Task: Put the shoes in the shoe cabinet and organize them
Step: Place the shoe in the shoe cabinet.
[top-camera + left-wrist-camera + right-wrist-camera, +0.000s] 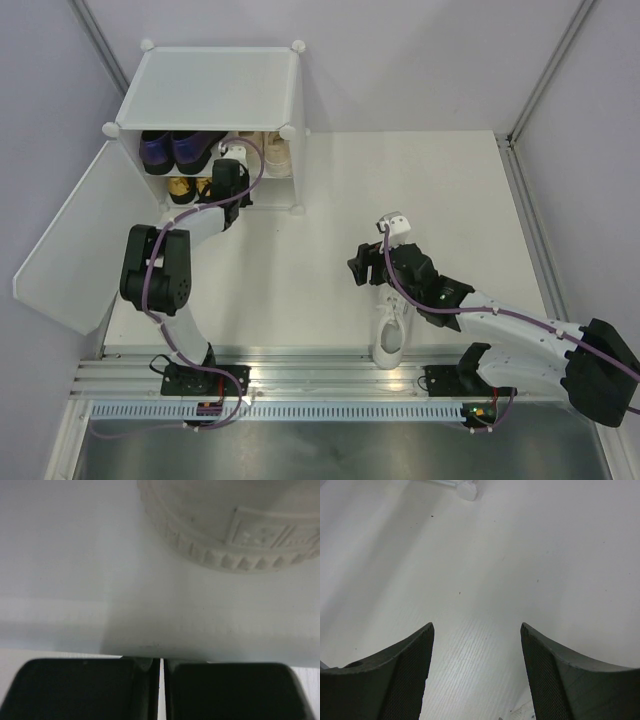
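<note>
White translucent cabinet [215,85] at the table's [330,190] far left, door [75,235] swung open: purple loafers [175,150] and beige sneakers [270,150] on the upper level, gold heels [190,187] below. One white sneaker [390,335] lies near the front edge. Left gripper [160,662] shut, empty, facing a pale sole [225,540]; right gripper [476,626] wide open, holding nothing
</note>
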`<state>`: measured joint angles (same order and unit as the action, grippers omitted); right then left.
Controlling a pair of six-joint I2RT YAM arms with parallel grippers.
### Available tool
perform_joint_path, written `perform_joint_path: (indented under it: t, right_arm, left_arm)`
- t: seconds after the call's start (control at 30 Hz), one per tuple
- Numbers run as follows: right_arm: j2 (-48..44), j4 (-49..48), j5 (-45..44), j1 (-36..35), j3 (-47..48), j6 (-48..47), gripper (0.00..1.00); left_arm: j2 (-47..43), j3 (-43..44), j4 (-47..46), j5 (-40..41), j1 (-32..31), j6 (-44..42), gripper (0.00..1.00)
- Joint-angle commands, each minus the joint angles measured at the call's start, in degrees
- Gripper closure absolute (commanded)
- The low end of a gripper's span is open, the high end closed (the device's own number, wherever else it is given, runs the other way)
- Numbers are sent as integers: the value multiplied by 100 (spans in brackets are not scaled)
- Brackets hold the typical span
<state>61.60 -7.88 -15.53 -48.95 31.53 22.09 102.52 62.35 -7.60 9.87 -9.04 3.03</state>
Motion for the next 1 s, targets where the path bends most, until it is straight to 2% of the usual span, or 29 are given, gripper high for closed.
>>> perform_joint_path:
  t: [0.0,0.43,0.53,0.57,0.67,0.83,0.97]
  right_arm:
    - [27,-109,-117,17,169,-99,26]
    - [-25,-109,-126,0,152,-117,26]
    - [-61,-109,-99,8,152,-82,26]
    - [-52,-109,-108,17,152,-82,26]
    - [-78,-82,-126,17,152,-38,25]
    - [-78,67,-239,8,213,41,24]
    - [-35,216,-406,8,275,138,23]
  left_arm:
    - [145,366,-489,-186,60,-215,98]
    - [-56,296,-216,-257,69,-101,98]
    - [-363,296,161,-161,60,346,91]
    - [-469,304,397,-143,60,556,85]
    - [-890,322,959,-64,60,882,79]
    - [-1908,199,1585,129,60,1147,65]
    - [-2795,76,1936,-230,60,1191,56]
